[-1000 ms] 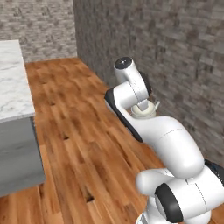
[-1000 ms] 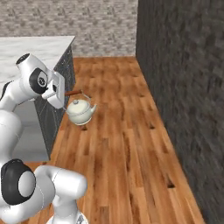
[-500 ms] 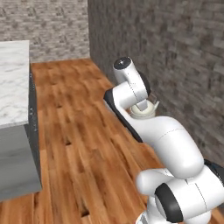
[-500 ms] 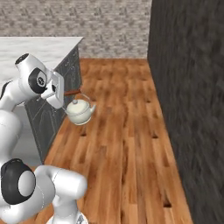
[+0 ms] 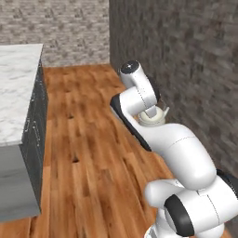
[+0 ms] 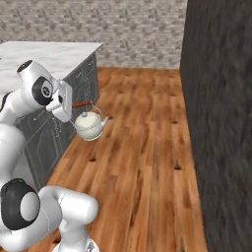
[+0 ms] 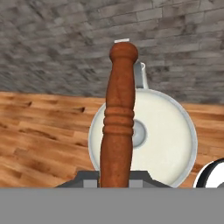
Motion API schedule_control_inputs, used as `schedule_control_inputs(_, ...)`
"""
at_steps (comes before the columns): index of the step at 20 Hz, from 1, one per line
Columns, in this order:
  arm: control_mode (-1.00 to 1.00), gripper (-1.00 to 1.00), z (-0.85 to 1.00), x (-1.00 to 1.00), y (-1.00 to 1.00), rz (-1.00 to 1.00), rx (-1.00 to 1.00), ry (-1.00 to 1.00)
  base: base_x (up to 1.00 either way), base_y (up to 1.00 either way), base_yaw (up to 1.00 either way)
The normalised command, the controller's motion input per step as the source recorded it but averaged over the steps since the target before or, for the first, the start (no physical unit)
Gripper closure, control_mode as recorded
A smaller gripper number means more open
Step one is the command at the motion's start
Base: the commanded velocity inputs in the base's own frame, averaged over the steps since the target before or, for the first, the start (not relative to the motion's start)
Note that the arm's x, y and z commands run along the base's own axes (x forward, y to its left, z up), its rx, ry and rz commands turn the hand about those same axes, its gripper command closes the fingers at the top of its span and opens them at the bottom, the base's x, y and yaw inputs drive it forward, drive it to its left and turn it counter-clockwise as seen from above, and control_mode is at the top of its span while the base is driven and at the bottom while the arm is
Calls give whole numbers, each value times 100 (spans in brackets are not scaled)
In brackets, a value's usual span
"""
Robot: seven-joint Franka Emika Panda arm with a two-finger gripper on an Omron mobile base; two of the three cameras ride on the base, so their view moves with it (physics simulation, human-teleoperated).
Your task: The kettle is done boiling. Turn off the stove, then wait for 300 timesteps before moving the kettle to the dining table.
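The tabletop is on the left in the left base view. It is white and grey stone on a grey cabinet. Nothing I can see sits on it.

To the right of it is a wood floor, and the arm reaches out over that floor. The kettle hangs in the air under the hand, above the floor and well away from the cabinet, not touching either. It is small, round and cream white, with a little spout on its right side in the right base view. Its lid is on, so I cannot tell what is inside.

In the hand view the brown handle runs up the middle, over the round white kettle. The fingers sit on both sides of the handle at the bottom and pinch it.

Grey stone walls stand at the back, and a dark stone wall is on the right.
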Motion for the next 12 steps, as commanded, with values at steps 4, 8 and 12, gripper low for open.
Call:
schedule_control_inputs(4, 100, 100, 0, 0, 0, 0, 0, 0, 69, -49, 24)
schedule_control_inputs(8, 100, 100, 0, 0, 0, 0, 0, 0, 69, -52, 25)
schedule_control_inputs(12, 100, 100, 0, 0, 0, 0, 0, 0, 70, -53, 25)
